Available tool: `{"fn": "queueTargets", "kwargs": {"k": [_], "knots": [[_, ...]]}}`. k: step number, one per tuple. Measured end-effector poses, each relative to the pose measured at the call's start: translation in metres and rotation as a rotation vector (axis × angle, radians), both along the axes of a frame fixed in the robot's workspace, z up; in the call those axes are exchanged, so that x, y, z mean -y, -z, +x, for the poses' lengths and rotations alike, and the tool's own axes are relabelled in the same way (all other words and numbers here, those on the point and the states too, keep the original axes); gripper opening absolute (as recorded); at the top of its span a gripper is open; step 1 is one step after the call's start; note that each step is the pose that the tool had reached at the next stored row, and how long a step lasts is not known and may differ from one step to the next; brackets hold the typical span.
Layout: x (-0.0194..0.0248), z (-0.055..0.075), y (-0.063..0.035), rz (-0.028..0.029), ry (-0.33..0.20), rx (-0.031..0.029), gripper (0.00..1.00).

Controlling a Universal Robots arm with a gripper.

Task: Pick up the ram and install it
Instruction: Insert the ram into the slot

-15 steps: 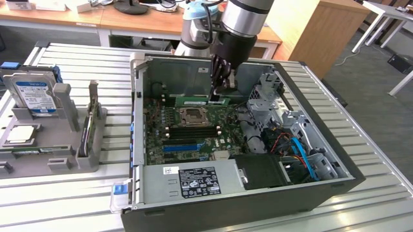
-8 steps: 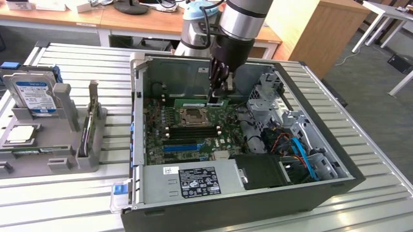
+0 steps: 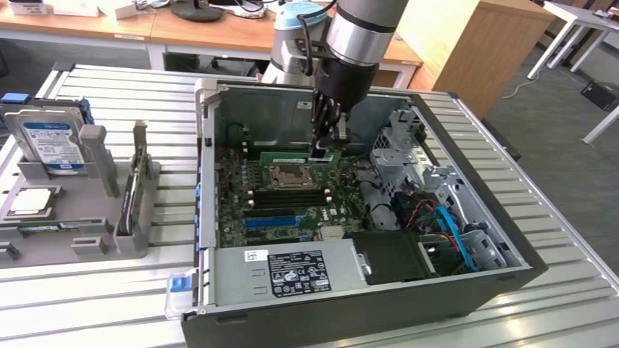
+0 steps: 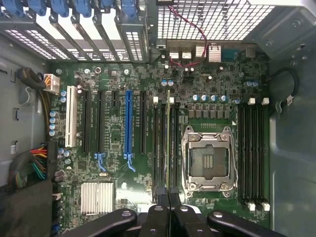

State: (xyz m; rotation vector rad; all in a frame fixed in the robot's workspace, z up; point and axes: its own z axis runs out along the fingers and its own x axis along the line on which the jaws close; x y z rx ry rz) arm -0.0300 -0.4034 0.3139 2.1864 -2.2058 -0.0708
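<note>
The ram [image 3: 290, 155] stands on edge in the upper centre of the exterior view, pinched by the claw [image 3: 322, 150], so that its length runs parallel to the memory slots [image 4: 157, 143] beside the CPU socket [image 4: 207, 158].

1. No word, brand or no. is legible anywhere; only unreadable labels & marks, listed below.
2. Hard drive [image 3: 48, 141], ext. view's left: blue-white label, print too small to read.
3. Power supply [image 3: 320, 254] at the case's near end: black label [image 3: 300, 274] w/ white lines of txt & small symbols, illegible.
4. Small white sticker [image 3: 255, 255] just beside that label: dark marks, can't be read.
5. Motherboard [image 4: 116, 133], wrist view: tiny white silkscreen marks betw. the slots, illegible.
6. The ram [image 3: 285, 155]: no readable print on it.
7. Desk [image 3: 193, 32] at the back: small white tag [image 3: 127, 36] on its edge, txt illegible.
</note>
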Motion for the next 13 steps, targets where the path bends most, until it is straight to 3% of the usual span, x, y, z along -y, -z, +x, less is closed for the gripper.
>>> {"fn": "queueTargets", "kwargs": {"k": [5, 13], "knots": [[0.0000, 0.0000, 0.0052, 0.0001, 0.000, 0.0001, 0.11], [0.0000, 0.0009, 0.0053, 0.0000, 0.000, 0.0001, 0.11]]}}
